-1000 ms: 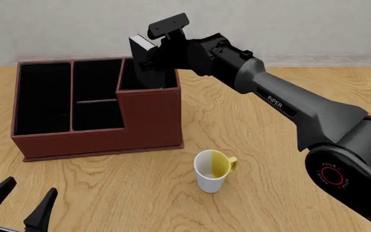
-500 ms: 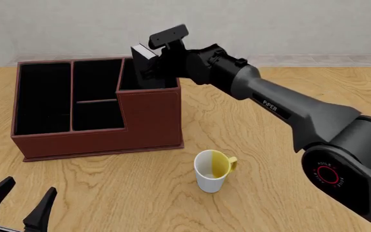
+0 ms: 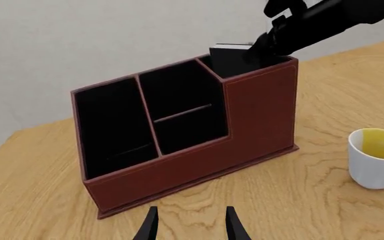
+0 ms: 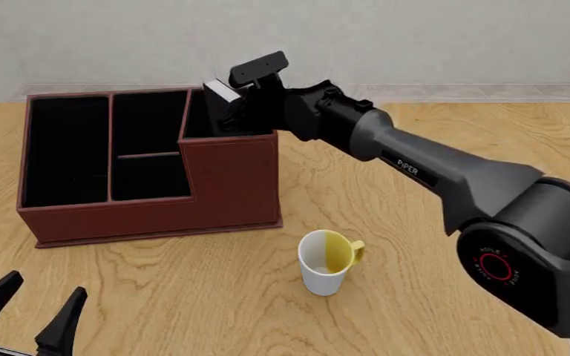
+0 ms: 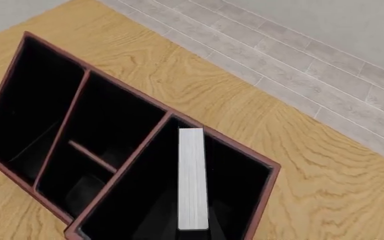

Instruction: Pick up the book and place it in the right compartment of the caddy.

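Note:
The reddish-brown caddy (image 4: pixel 156 215) stands on the wooden table left of centre, its tall right compartment (image 4: pixel 202 119) at the stepped-up end. My right gripper (image 4: pixel 235 105) hangs over that compartment, shut on the black book (image 4: pixel 220 92). The book stands upright and is partly sunk inside, its top still above the rim. From the right wrist view I look straight down on the book's white page edge (image 5: pixel 192 185) between the black-lined walls of the caddy (image 5: pixel 232 144); my own fingers show dark at the bottom edge. The left gripper (image 4: pixel 30 317) rests open and empty near the front left table edge.
A white mug (image 4: pixel 325 261) with a yellow inside stands in front of the caddy, to its right, and also shows in the left wrist view as the mug (image 3: pixel 377 157). A grey wall and baseboard run behind the table.
The right gripper has come down and slightly right with the book, sinking it deeper into the right compartment. The left arm has not moved.

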Robot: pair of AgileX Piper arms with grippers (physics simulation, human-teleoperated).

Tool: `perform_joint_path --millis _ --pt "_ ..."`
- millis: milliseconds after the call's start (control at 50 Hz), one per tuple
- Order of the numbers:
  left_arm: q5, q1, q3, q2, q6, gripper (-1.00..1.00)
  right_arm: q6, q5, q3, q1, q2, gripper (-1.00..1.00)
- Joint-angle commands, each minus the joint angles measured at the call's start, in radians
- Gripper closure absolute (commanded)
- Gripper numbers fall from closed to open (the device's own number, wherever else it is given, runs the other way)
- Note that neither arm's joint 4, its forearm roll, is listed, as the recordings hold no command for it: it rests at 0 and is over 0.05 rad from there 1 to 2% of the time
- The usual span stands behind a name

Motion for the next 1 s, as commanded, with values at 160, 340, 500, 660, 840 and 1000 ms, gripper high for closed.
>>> perform_joint_path --millis 160,340,500,660,840,1000 --pt "-0.001 -0.003 0.0 0.0 0.0 -1.0 0.022 -0.009 -0.008 0.001 -0.005 1.0" --pt "-0.001 -0.002 0.0 0.0 0.001 -1.0 0.017 -0.006 -0.017 -0.001 -0.002 -1.0" --pt "0.0 0.0 0.0 0.0 0.0 -1.0 0.018 -0.006 -0.016 -0.002 -0.006 -1.0" --pt "-0.002 -0.002 0.0 0.0 0.0 -1.0 0.019 -0.001 -0.018 0.0 -0.008 -1.0" --pt "-0.003 -0.001 0.0 0.0 -0.001 -1.0 0.016 0.006 -0.024 0.0 -0.014 -1.0" --pt "-0.016 -0.005 0.0 0.0 -0.002 -1.0 0.035 0.034 -0.036 -0.018 -0.122 -1.0"
